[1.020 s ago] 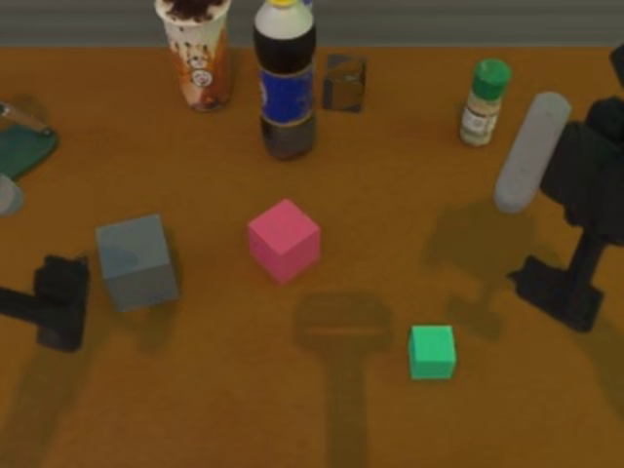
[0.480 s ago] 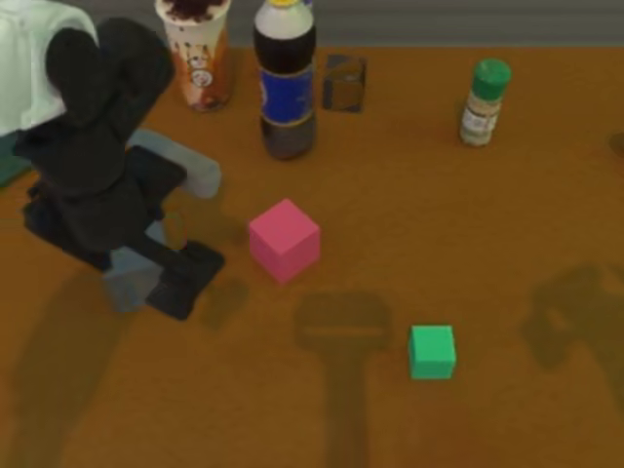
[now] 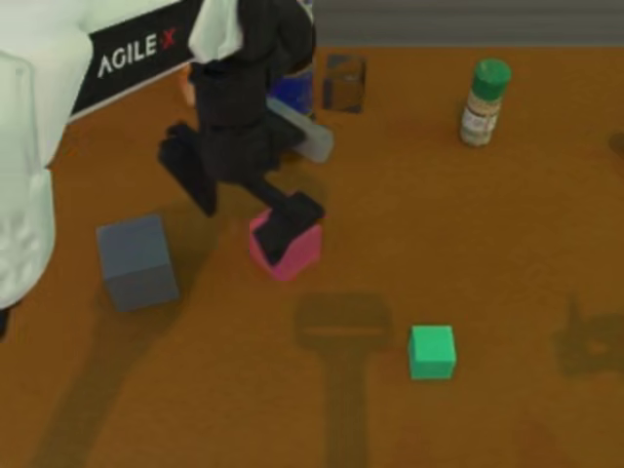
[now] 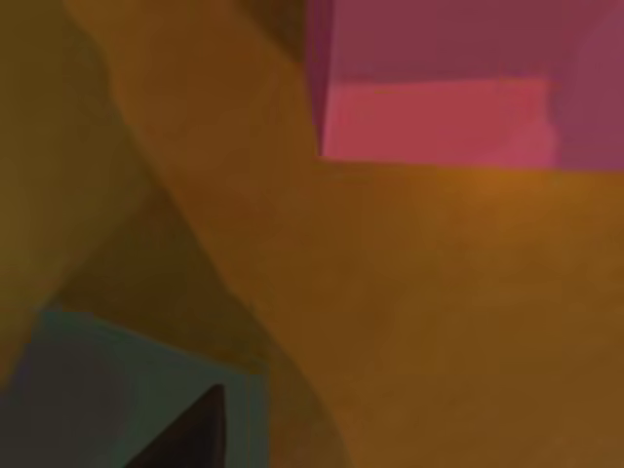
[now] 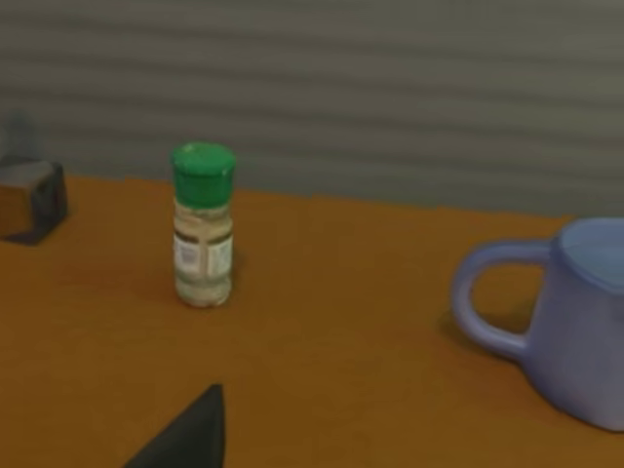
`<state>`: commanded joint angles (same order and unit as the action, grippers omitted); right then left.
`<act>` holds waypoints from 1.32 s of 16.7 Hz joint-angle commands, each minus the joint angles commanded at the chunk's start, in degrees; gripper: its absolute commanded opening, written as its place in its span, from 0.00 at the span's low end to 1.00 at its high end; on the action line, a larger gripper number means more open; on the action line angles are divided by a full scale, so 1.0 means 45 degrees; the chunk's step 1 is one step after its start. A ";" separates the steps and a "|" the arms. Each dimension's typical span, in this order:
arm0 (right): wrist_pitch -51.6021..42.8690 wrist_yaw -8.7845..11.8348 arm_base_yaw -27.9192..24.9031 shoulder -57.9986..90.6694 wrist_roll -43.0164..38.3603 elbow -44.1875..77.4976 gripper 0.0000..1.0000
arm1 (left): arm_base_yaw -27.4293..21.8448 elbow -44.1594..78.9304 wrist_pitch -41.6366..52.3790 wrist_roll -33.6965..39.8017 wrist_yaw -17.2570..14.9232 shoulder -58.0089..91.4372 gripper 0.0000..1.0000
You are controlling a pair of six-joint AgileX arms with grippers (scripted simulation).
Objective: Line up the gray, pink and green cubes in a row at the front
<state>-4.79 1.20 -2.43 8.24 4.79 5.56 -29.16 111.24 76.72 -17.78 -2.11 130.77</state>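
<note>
While my left arm reaches in from the upper left of the top view, my left gripper (image 3: 255,200) hangs right over the pink cube (image 3: 292,255), a little above the middle of the frame. One dark finger (image 3: 289,226) lies across the top of the cube, and the other finger (image 3: 187,168) sticks out up and to the left, well clear of it. So my fingers are spread wide and hold nothing. The cube sits under the lower-right finger, not in the gap between the two, so I think I must slide down and to the right before I can close on it.

From my left wrist view the pink cube (image 4: 439,117) fills the upper right, very near.

The gray cube (image 3: 136,261) sits at the left of the frame, just beside my arm's shadow. The green cube (image 3: 432,351) sits lower right, well apart from the pink one. None of the three is lined up yet.

My right gripper is out of the top view. Its wrist view looks at a spice jar (image 5: 203,224) and a mug (image 5: 575,322), and I cannot tell how its fingers stand.
</note>
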 joint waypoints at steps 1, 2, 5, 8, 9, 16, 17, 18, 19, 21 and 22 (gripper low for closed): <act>0.0311 -0.0071 0.0131 -0.0517 -0.0307 -0.0379 1.00 | -0.0099 0.0802 0.0015 -0.0079 0.0092 0.0474 1.00; 0.0558 -0.0130 0.0231 -0.0938 -0.0551 -0.0667 1.00 | -0.0175 0.1459 -0.0013 -0.0143 0.0181 0.0852 1.00; 0.1017 -0.0251 0.0398 -0.1742 -0.1015 -0.1182 1.00 | -0.0294 0.2628 -0.0175 -0.0257 0.0376 0.1511 1.00; 0.1064 -0.0266 0.0413 -0.1830 -0.1065 -0.1235 1.00 | -0.0305 0.2764 -0.0211 -0.0270 0.0403 0.1584 1.00; 0.1064 -0.0266 0.0413 -0.1830 -0.1065 -0.1235 1.00 | -0.0305 0.2764 -0.0211 -0.0270 0.0403 0.1584 1.00; 0.1064 -0.0266 0.0413 -0.1830 -0.1065 -0.1235 1.00 | -0.0278 0.1563 -0.1702 -0.0301 0.0401 0.1874 1.00; 0.1064 -0.0266 0.0413 -0.1830 -0.1065 -0.1235 1.00 | -0.0276 0.1159 -0.2314 -0.0297 0.0397 0.2014 1.00; 0.1064 -0.0266 0.0413 -0.1830 -0.1065 -0.1235 1.00 | -0.0278 0.0757 -0.2908 -0.0296 0.0396 0.2151 1.00; 0.1064 -0.0266 0.0413 -0.1830 -0.1065 -0.1235 1.00 | -0.0282 0.0391 -0.3401 -0.0297 0.0395 0.2280 1.00; 0.1064 -0.0266 0.0413 -0.1830 -0.1065 -0.1235 1.00 | -0.0287 -0.0098 -0.3980 -0.0297 0.0393 0.2466 1.00; 0.1064 -0.0266 0.0413 -0.1830 -0.1065 -0.1235 1.00 | -0.0288 -0.0178 -0.4069 -0.0297 0.0392 0.2501 1.00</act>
<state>0.00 0.00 -0.57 0.00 0.00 0.00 -30.46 110.44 58.41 -19.11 -0.35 142.03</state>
